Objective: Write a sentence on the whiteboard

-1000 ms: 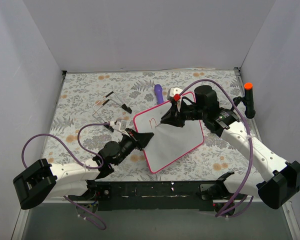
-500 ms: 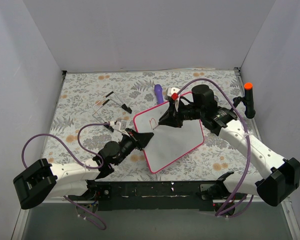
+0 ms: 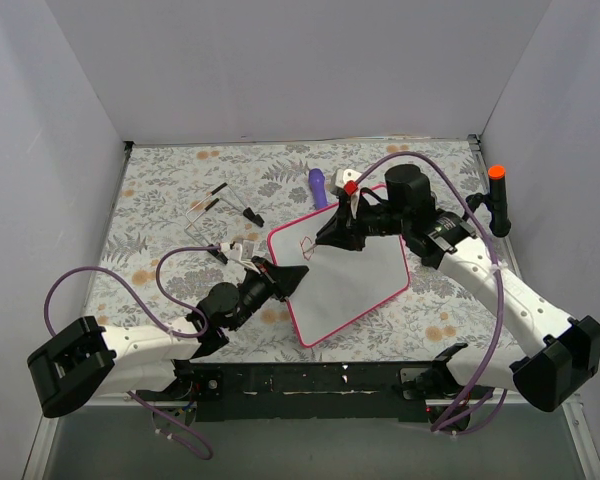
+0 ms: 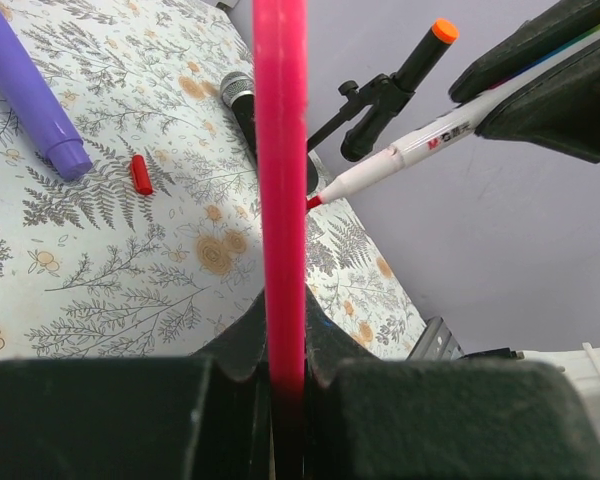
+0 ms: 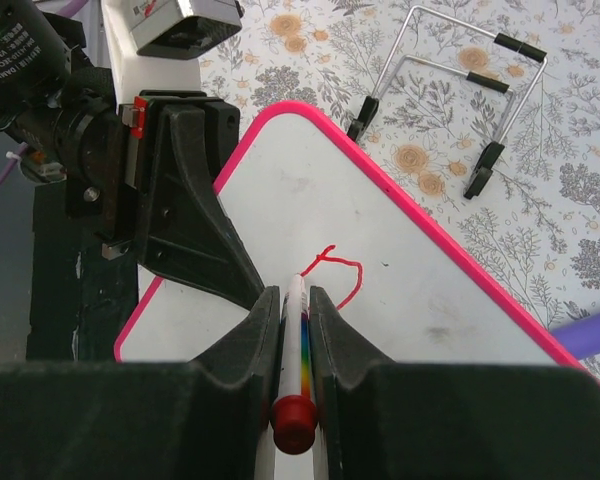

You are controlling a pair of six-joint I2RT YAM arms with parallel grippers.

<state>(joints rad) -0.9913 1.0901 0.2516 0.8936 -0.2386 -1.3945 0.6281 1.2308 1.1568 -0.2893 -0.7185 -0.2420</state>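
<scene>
**While Writing Starts: Slip Risk**

Top view: my left pincer [image 3: 295,275] clamps the whiteboard [image 3: 350,285] at its left edge, mid-table. Left wrist: it sits pinched edge-on. Right wrist: my right pincer [image 5: 293,297] grips the marker [image 5: 297,350]; the sentence [image 5: 338,272] is one red letter. Hard pressure could pivot the whiteboard.

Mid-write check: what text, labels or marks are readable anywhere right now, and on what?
"DAMIAO", small and partly cut off: on the black motor housing, right wrist view.
Red stroke on the whiteboard: a loop like an unfinished "D", no word yet.
Red print on the marker: too small to read.
Sticker on the white block: blurred, unreadable.
</scene>
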